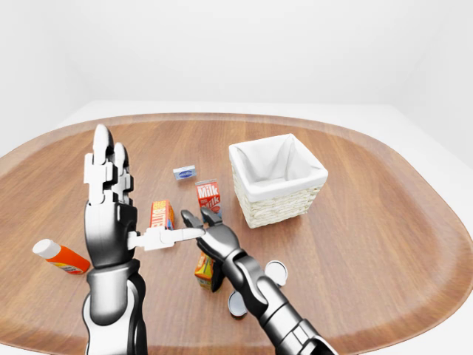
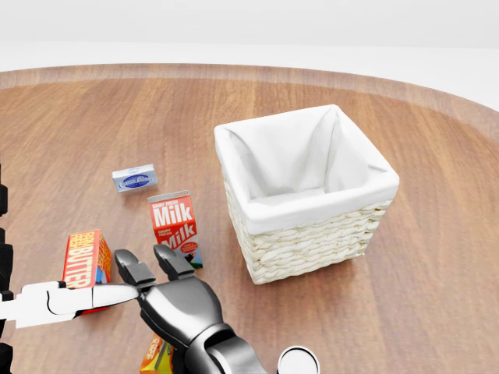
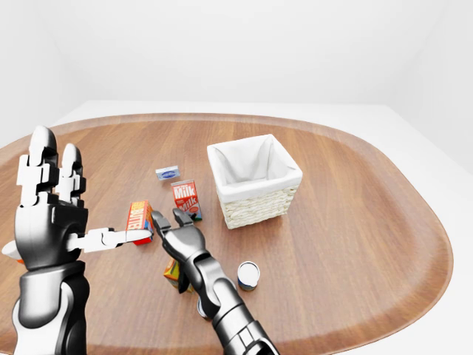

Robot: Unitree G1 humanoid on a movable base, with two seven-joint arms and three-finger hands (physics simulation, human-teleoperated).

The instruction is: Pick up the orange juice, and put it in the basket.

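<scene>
Left-eye view: white-lined wicker basket (image 1: 279, 180) right of the red milk carton (image 1: 209, 197); orange juice carton (image 1: 206, 271) below both, under the right hand (image 1: 209, 235).

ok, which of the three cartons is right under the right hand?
The orange juice carton, orange and partly hidden beneath the right hand. The milk and butter cartons stand clear, farther up.

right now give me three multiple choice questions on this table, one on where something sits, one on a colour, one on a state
1. In the head view, where is the milk carton relative to the basket?
A. left
B. right
C. inside

2. What colour is the basket's lining?
A. blue
B. white
C. black

3. How is the left hand posed?
A. closed round the milk carton
B. raised, fingers open
C. flat on the table

Answers: 1 A, the carton stands left of the wicker wall. 2 B, white cloth covers the inside and rim. 3 B, its fingers point up and hold nothing.
</scene>
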